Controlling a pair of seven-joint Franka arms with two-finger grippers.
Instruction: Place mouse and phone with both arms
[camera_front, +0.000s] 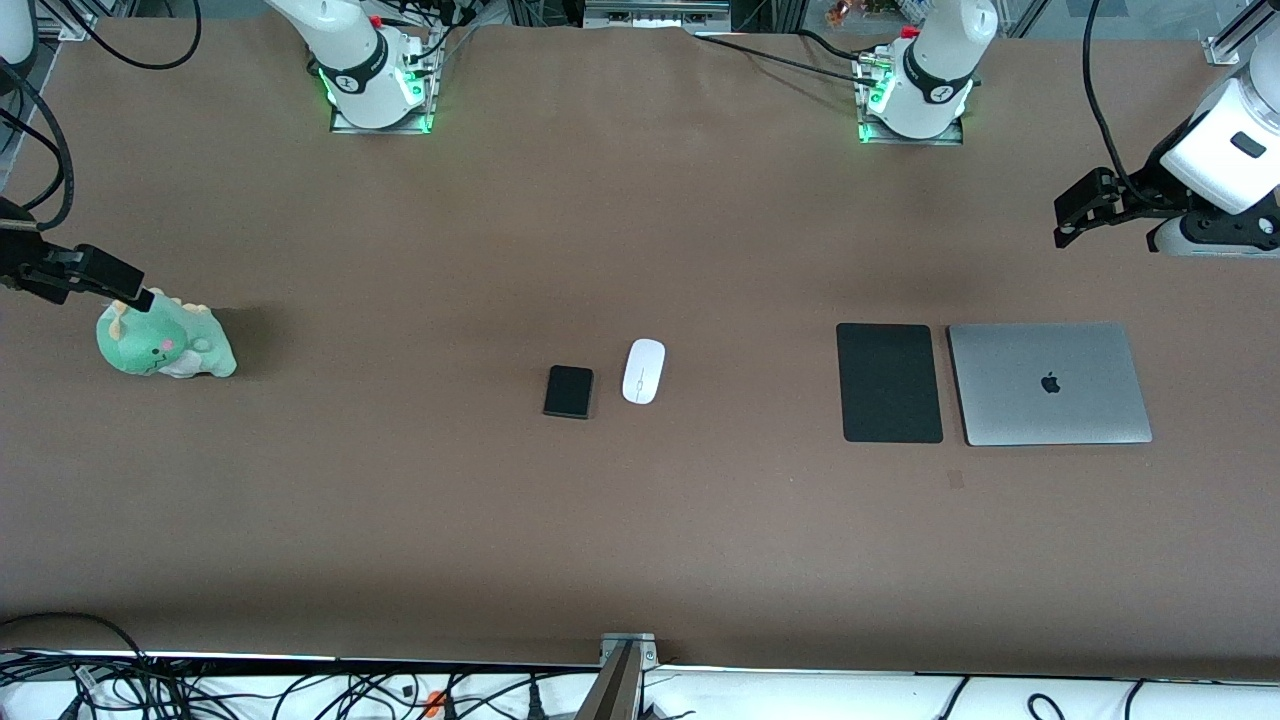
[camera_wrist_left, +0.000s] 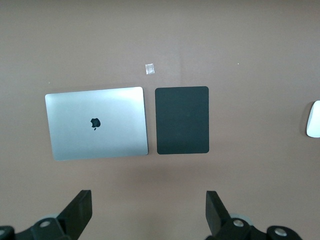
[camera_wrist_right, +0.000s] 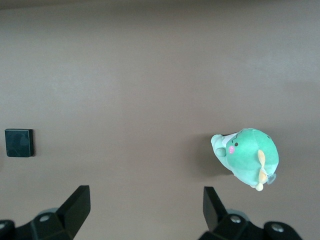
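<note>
The white mouse (camera_front: 643, 371) lies mid-table, with the small black phone (camera_front: 569, 391) right beside it toward the right arm's end. My left gripper (camera_front: 1068, 218) hangs open and empty above the table at the left arm's end, over bare table beside the laptop. Its wrist view (camera_wrist_left: 148, 212) shows the mouse (camera_wrist_left: 314, 119) at the frame edge. My right gripper (camera_front: 125, 285) hangs open and empty at the right arm's end, high up near the green plush. Its wrist view (camera_wrist_right: 146, 210) shows the phone (camera_wrist_right: 19, 142) far off.
A large flat black pad (camera_front: 889, 382) and a closed silver laptop (camera_front: 1049, 383) lie side by side toward the left arm's end; both show in the left wrist view, laptop, pad. A green plush toy (camera_front: 165, 343) sits at the right arm's end.
</note>
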